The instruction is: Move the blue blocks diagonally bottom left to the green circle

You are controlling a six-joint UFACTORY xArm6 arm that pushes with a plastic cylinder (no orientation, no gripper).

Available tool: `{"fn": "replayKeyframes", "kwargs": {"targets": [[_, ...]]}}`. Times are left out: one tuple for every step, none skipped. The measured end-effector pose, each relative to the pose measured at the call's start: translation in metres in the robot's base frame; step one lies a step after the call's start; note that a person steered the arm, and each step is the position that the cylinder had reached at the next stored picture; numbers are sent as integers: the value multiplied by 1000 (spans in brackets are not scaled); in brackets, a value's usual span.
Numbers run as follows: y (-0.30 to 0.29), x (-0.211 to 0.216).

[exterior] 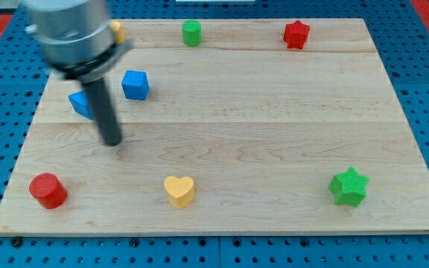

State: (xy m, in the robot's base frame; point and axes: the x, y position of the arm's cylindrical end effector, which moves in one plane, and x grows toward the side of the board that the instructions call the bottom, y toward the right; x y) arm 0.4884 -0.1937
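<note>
Two blue blocks sit at the board's upper left. One blue cube point(135, 84) stands free. The other blue block point(80, 103) is partly hidden behind my rod, shape unclear. My tip point(112, 141) rests on the board just below and to the right of that hidden blue block, and below-left of the blue cube. A green round block point(191, 32) stands at the top edge, right of the blue blocks. I cannot tell whether the rod touches the left blue block.
A red star point(296, 34) is at the top right. A green star point(348, 186) is at the bottom right. A yellow heart point(179, 190) is at bottom centre. A red cylinder point(48, 190) is at bottom left. A yellow block point(115, 31) peeks from behind the arm.
</note>
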Motion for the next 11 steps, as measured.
{"fn": "replayKeyframes", "kwargs": {"targets": [[-83,-31],[-50,-65],[42,-73],[76,-103],[81,-143],[90,-180],[104,-125],[21,-107],[8,-135],[93,-140],[120,-149]]}}
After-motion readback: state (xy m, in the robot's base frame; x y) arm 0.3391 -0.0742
